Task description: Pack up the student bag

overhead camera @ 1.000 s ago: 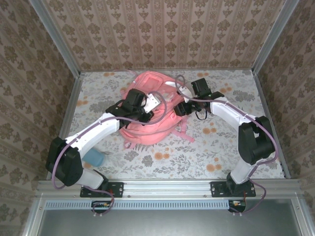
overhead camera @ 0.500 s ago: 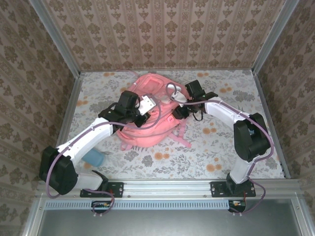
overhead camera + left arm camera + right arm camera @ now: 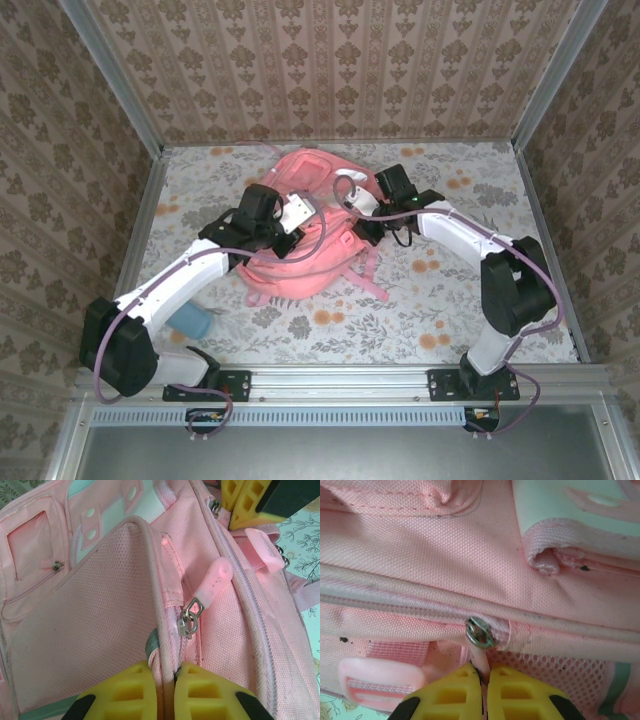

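The student bag (image 3: 300,262) is a pink backpack lying on the floral table between both arms. My left gripper (image 3: 298,222) is shut on the piped edge of a pocket opening (image 3: 150,580), the fabric pinched between its yellow fingers (image 3: 130,692). A pink zip pull (image 3: 215,580) hangs just beyond it. My right gripper (image 3: 362,218) is at the bag's right side, shut on a pale pink zip pull (image 3: 480,661) that hangs from a metal slider (image 3: 479,632). The right gripper's yellow fingers (image 3: 245,500) also show at the top of the left wrist view.
A light blue object (image 3: 190,320) lies by the left arm's base. Patterned walls enclose the table on three sides, with a metal rail (image 3: 340,378) along the near edge. Pink straps (image 3: 372,280) trail from the bag toward the front.
The right gripper has closed its fingers onto the zip pull. The left arm swung slightly left and the bag shifted with it early on, then held still.
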Action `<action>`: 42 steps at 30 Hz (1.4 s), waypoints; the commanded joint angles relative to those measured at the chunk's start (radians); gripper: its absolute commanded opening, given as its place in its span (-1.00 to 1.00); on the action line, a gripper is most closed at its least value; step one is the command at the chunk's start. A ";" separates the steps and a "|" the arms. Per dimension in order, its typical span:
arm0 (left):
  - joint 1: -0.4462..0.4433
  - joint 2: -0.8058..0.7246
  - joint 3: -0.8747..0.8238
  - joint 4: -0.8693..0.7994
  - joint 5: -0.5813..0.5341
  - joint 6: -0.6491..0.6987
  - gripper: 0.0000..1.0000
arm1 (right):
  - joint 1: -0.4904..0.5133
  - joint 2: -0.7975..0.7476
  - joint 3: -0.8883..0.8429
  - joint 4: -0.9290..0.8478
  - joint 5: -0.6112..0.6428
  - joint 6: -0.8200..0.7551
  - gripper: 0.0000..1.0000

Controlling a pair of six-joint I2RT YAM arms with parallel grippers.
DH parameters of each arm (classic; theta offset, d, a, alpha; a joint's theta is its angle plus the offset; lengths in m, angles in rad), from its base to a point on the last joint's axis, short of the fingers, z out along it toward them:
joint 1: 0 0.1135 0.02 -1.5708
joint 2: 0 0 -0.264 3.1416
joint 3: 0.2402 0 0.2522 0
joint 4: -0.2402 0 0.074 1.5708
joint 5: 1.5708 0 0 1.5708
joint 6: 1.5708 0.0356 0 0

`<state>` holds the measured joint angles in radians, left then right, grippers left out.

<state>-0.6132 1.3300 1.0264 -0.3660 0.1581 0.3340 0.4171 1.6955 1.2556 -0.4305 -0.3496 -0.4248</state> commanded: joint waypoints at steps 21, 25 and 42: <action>0.006 -0.052 -0.003 0.102 0.096 -0.008 -1.00 | -0.003 0.008 0.034 0.005 -0.052 0.080 -0.13; 0.007 -0.051 -0.003 0.105 0.108 -0.012 -1.00 | 0.000 0.023 0.034 0.015 -0.057 0.081 -0.12; 0.007 -0.015 0.004 0.104 0.064 -0.027 -1.00 | 0.002 -0.060 -0.023 0.080 0.104 0.048 -0.90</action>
<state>-0.6060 1.3266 1.0088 -0.3355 0.1967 0.3195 0.4347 1.6878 1.2381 -0.3767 -0.3054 -0.3538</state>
